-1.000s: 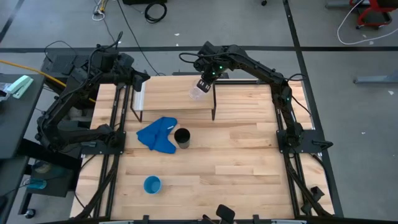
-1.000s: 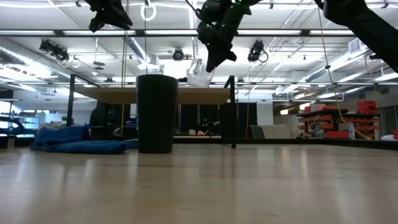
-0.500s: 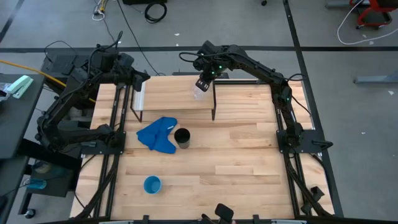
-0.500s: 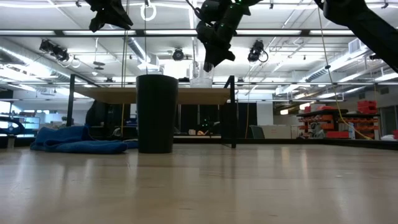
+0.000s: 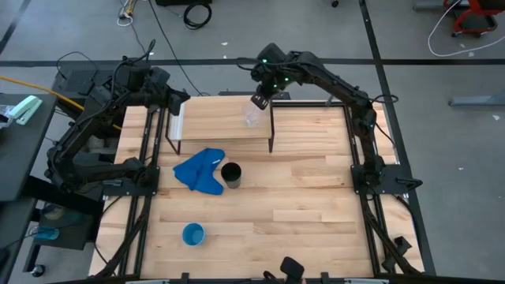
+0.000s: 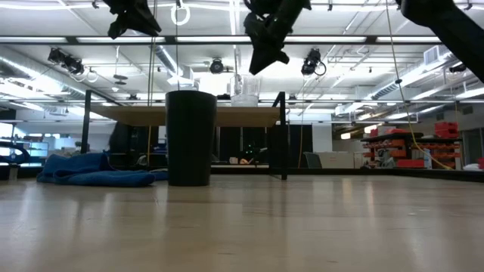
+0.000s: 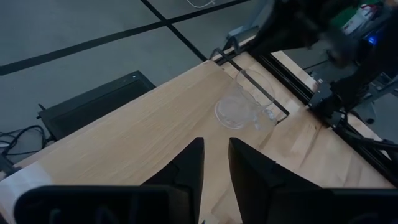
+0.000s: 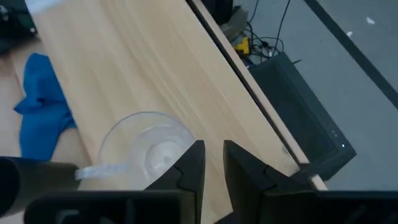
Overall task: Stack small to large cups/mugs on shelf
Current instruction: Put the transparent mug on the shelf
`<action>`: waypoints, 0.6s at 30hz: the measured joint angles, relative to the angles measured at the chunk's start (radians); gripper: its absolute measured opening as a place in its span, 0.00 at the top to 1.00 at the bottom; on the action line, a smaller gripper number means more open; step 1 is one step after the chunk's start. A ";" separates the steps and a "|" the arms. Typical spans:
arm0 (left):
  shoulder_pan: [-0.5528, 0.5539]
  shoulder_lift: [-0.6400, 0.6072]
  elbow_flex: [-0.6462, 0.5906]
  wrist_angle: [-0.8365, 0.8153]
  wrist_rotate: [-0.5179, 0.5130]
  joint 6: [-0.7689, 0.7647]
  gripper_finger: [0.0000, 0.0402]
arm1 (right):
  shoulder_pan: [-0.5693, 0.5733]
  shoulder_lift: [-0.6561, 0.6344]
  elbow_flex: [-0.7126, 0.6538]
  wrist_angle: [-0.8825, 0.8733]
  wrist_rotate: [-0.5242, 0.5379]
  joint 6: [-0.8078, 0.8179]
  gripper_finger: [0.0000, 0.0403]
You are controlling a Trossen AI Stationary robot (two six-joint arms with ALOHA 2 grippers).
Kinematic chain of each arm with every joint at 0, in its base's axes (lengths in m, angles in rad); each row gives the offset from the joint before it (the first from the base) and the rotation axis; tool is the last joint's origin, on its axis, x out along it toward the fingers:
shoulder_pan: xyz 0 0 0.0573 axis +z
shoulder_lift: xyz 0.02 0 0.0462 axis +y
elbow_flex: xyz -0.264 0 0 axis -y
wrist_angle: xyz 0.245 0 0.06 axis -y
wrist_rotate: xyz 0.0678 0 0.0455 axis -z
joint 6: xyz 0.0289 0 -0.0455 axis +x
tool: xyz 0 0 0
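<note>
In the high view the shelf (image 5: 213, 120), a pale wood board on thin black legs, sits in the upper middle of the frame on the plank tabletop (image 5: 300, 205); the small clear cup (image 5: 252, 118) stands upright on the shelf near its right end, touched by nothing; the right gripper (image 5: 259, 100) hangs just above and behind that cup, apart from it, its two dark fingers (image 8: 189, 163) parted by a narrow gap with nothing between them; in the right wrist view the clear cup shows just beyond those fingertips at lower left, with the shelf board running up the frame and a corner of the blue cloth (image 8: 42, 106) at the left edge; in the low view the cup (image 6: 244, 89) rests on the shelf top at upper centre with the right gripper (image 6: 266, 54) clear above it

The left gripper (image 5: 175, 101) waits over the left end of the shelf at upper left of the high view; its fingers (image 7: 186, 165) stand slightly apart and empty, and its wrist view looks along the board to the clear cup (image 7: 239, 106)

The black cup (image 5: 231, 174) stands upright on the tabletop in front of the shelf, at the centre of the high view, touching the right edge of the blue cloth (image 5: 201, 171); the light blue cup (image 5: 193, 234) stands alone at lower left, well apart from the rest
</note>
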State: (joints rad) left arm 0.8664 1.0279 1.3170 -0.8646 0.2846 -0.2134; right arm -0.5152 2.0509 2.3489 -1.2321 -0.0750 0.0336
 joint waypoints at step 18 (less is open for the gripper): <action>0.000 0.000 0.000 0.000 -0.013 0.023 0.79 | 0.106 -0.050 -0.101 -0.141 0.074 0.159 0.97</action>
State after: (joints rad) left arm 0.8662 1.0279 1.3170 -0.8649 0.2718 -0.1905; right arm -0.4088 2.0010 2.2482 -1.3732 -0.0007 0.1927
